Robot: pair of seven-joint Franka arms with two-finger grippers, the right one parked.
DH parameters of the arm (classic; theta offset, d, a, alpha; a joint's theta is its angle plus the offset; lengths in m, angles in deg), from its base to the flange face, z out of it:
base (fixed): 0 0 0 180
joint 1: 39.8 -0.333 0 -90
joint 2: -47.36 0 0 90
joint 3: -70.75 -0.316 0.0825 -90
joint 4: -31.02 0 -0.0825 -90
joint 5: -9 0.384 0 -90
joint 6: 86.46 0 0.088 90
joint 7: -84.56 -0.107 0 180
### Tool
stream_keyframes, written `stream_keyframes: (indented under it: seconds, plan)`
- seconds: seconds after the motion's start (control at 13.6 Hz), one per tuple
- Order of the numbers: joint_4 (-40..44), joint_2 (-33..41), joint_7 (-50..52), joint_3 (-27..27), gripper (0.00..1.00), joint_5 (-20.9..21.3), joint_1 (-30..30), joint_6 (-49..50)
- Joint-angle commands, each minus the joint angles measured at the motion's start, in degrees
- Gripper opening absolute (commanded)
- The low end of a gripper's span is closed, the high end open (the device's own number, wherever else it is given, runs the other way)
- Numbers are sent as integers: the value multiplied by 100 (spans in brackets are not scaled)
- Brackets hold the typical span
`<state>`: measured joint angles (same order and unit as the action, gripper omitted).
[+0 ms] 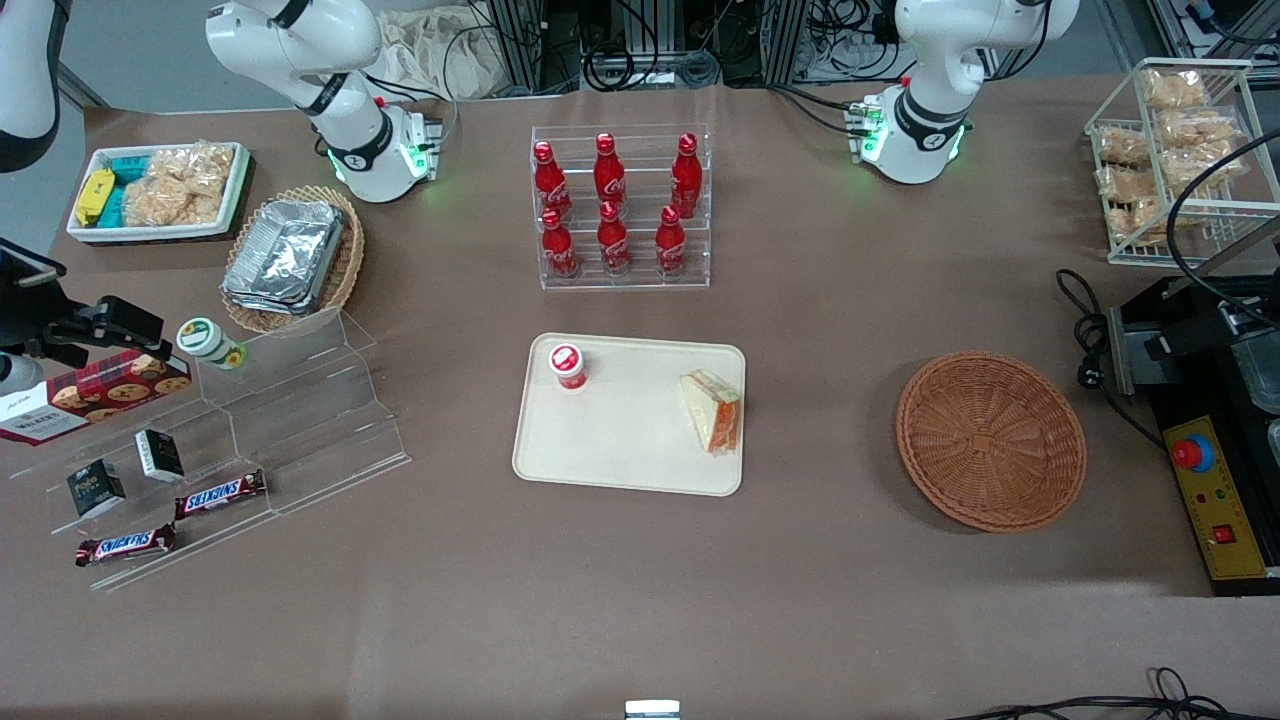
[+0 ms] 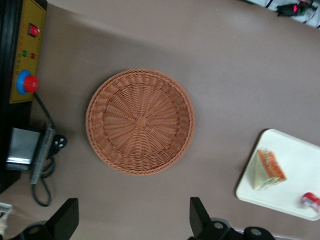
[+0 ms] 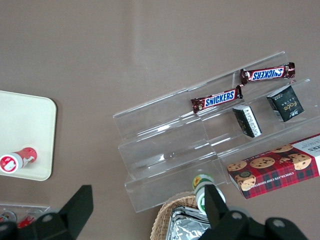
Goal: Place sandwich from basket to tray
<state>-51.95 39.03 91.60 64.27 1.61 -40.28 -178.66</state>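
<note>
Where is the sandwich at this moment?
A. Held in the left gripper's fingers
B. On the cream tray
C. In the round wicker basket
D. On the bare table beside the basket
B. The sandwich lies on the tray, near the red-capped bottle; the basket holds nothing, and the left gripper hangs open above the basket, empty.

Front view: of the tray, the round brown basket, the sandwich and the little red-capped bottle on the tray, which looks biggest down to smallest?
1. Tray
2. Basket, not much smaller
3. Sandwich
4. Red-capped bottle, seen partly end-on, so its rank below the sandwich is unsure

The open gripper sits above the empty basket.
</note>
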Motion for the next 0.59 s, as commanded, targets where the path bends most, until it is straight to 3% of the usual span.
stream_keyframes:
  seconds: [0.0, 0.37, 0.51]
  plan:
    - [-605, 499, -72, 691, 100, 300, -453, -140]
    - [-2282, 1473, -81, 692, 100, 878, 3, -1509]
    - [-2479, 1581, -98, 692, 100, 994, 47, -1574]
